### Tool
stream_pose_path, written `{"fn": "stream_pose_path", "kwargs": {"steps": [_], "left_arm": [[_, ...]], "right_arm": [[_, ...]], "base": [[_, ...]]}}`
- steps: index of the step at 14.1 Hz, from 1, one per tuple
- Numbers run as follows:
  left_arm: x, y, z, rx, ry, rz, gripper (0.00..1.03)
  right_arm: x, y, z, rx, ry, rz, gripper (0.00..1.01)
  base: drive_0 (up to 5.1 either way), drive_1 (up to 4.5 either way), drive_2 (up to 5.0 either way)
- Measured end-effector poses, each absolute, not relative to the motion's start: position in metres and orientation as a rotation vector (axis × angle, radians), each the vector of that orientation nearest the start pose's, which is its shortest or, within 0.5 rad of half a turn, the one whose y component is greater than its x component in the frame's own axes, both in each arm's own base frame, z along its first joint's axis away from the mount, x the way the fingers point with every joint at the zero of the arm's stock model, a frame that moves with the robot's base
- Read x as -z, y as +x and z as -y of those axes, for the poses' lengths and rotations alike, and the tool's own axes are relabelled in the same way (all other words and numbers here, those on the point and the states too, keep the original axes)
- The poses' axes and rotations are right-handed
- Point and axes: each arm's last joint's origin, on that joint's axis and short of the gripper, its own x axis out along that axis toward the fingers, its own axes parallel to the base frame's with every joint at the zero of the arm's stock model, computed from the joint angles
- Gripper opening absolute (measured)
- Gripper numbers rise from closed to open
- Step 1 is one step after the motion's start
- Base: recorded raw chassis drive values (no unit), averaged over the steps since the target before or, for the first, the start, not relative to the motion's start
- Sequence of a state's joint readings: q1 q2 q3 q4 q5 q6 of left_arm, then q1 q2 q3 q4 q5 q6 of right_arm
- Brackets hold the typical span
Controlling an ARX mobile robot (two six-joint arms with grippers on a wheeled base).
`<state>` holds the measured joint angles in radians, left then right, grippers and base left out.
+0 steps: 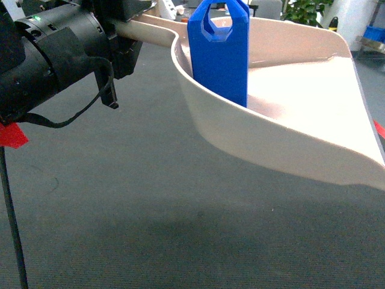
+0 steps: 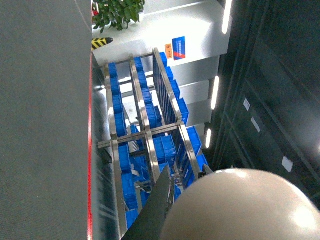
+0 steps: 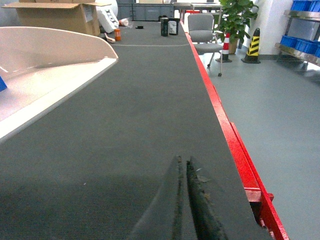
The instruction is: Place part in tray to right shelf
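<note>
At the far left of the head view the black left gripper (image 1: 123,45) is seen clamped on the long handle of the large cream plastic scoop-shaped tray (image 1: 289,144), which is held raised over the dark grey table (image 1: 150,229). The small bright blue plastic jerrycan-shaped part (image 1: 219,54) is already stood upright inside. The right gripper (image 3: 184,200), pressed together, is kept empty; delivery to the right shelf is judged outstanding

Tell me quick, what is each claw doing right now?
Left gripper: shut on the tray's handle.
Right gripper: shut, holding nothing, above the table.
</note>
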<state>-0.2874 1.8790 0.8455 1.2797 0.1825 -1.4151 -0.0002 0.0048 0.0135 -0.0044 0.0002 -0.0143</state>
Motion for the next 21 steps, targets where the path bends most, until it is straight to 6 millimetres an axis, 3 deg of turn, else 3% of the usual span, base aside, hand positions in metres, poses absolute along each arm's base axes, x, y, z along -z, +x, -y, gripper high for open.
{"fn": "stream_pose_path", "kwargs": {"steps": [3,7,10,11,21], "left_arm": [[-0.1988,0.3537,0.1100,0.562,-1.393,-0.126,0.12],[-0.1988,0.3537,0.1100,0.562,-1.392,-0.125,0.12],[-0.1988,0.3544,0.1078,0.553,-1.394,-0.117,0.12],[-0.1988,0.3537,0.1098,0.563,-1.393,-0.125,0.12],[-0.1990,0.3537,0.1100,0.562,-1.393,-0.122,0.12]], "right_arm": [[-0.1674,0.0972,0.0000,0.000,-0.015,0.005,0.36],[-0.1673,0.0972,0.0000,0.000,-0.014,0.004,0.52],[-0.1673,0.0972,0.0000,0.000,-0.015,0.004,0.91],[-0.1674,0.0972,0.0000,0.000,-0.014,0.005,0.99],[-0.1672,0.0972,0.0000,0.000,-0.014,0.003,0.98]], "base": [[0.0,0.00,0.0],[0.0,0.00,0.0],[1.5,-0.95,-1.0],[4.6,-2.85,-2.9],[5.0,-2.45,-2.5]]}}
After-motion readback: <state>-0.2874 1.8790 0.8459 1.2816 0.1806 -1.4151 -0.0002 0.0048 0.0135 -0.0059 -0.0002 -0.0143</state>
